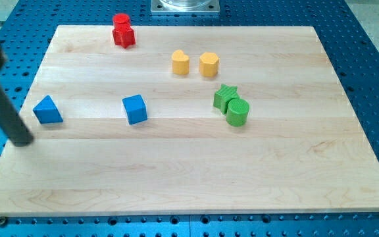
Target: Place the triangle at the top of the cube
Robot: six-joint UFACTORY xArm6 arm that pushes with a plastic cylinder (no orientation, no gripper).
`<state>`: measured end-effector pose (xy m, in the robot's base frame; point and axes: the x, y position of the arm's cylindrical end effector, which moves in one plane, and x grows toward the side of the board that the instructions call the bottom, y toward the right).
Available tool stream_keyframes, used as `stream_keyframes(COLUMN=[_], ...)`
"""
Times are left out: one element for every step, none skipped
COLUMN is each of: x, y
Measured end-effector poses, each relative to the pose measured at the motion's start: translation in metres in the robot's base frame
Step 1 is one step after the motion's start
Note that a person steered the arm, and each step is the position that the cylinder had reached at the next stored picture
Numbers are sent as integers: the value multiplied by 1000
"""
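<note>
My tip [22, 140] rests at the left edge of the wooden board [196, 178]; it is a plain rod end with no jaws to spread or press, and it pinches nothing. The blue triangle [47, 110] lies just right of the tip and slightly farther back, apart from it. The blue cube [135, 109] sits well to the triangle's right, level with it. Farther right lie two yellow blocks [180, 62] [208, 64] and, touching each other, a green star [225, 97] and green cylinder [238, 112]. Two red blocks [122, 30] sit at the far edge.

triangle [47, 110] left of cube [135, 108], apart
</note>
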<state>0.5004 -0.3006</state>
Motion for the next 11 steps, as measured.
stream_keyframes(x=[-20, -34, -17, -16, -55, -62, -63, -77, -121, -127, -118], y=[25, 79, 38, -3, 3, 98, 169, 114, 131, 195, 205])
